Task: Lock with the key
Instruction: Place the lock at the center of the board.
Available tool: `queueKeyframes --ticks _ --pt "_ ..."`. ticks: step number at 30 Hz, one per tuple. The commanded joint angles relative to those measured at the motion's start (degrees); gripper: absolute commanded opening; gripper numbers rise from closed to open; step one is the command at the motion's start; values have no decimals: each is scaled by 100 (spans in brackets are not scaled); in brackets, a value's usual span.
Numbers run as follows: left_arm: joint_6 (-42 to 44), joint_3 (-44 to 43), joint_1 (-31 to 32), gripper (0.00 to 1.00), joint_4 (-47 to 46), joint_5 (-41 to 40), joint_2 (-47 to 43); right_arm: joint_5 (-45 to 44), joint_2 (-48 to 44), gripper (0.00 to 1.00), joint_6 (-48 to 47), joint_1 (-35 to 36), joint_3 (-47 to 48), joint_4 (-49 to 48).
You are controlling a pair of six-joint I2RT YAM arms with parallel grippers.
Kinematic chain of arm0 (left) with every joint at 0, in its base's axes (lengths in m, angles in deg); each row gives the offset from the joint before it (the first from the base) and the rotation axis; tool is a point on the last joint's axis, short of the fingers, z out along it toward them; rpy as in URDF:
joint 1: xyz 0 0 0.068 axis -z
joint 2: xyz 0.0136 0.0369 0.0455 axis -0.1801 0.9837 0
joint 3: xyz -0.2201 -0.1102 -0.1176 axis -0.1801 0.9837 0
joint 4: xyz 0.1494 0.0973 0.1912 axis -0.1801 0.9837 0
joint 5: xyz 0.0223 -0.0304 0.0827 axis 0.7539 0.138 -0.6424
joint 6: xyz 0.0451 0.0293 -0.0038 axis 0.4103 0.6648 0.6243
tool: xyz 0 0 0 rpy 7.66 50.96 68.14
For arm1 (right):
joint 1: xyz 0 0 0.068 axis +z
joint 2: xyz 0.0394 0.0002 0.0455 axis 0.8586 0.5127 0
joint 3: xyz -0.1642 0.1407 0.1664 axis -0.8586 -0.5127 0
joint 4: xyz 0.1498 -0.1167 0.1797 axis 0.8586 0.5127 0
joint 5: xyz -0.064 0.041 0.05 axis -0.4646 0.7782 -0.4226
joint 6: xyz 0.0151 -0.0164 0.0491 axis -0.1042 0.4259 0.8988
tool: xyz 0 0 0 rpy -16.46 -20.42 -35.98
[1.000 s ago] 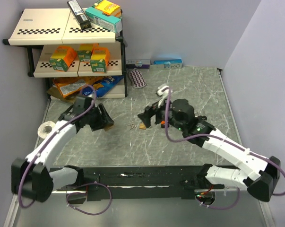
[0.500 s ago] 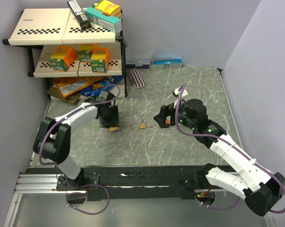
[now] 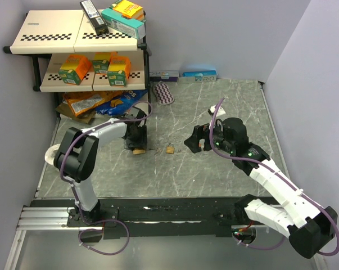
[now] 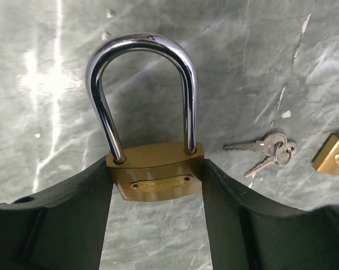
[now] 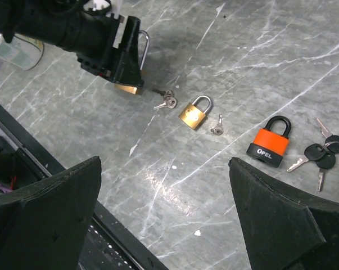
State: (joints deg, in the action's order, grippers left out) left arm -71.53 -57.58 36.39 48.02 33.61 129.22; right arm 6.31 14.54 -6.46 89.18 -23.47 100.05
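My left gripper (image 3: 136, 143) is shut on the body of a large brass padlock (image 4: 156, 179), whose steel shackle (image 4: 141, 48) is closed; the padlock rests on the grey marble table. A ring of two keys (image 4: 269, 152) lies just right of it, then a small brass padlock (image 4: 333, 156). In the right wrist view I see the left gripper (image 5: 122, 56), those keys (image 5: 166, 100), the small brass padlock (image 5: 194, 113), a single small key (image 5: 217, 128), an orange padlock (image 5: 269, 144) and black-headed keys (image 5: 321, 155). My right gripper (image 5: 164, 164) is open and empty, above the table.
A shelf rack (image 3: 73, 39) with boxes stands at the back left, with snack bags (image 3: 90, 103) beneath it. A purple pouch (image 3: 162, 93) and flat boxes (image 3: 199, 75) lie by the back wall. A tape roll (image 3: 55, 153) sits at the left edge.
My left arm has lowered the large brass padlock, which now rests beside the keys. My right gripper has drawn back to the right, off the small padlock.
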Motion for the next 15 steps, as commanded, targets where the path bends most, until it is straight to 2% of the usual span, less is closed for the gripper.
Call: queueKeyframes --ticks 1,5,6,9,11,12,15 --pt "27 -243 96 6 -135 -114 95 123 -61 100 123 -66 28 -38" --pt "18 -313 96 18 -109 -114 235 131 -61 100 141 -101 28 -21" --pt "27 -313 96 30 -91 -123 297 140 -52 100 132 -84 37 -12" --pt "1 -322 96 51 -47 -167 376 149 -25 100 132 -110 81 -3" --pt "0 -305 96 58 -38 -132 385 149 1 100 123 -119 116 14" --pt "-17 -278 96 66 -38 -123 385 132 10 100 123 -119 134 14" --pt "-26 -147 96 82 -99 -79 324 149 54 100 150 -137 178 -12"
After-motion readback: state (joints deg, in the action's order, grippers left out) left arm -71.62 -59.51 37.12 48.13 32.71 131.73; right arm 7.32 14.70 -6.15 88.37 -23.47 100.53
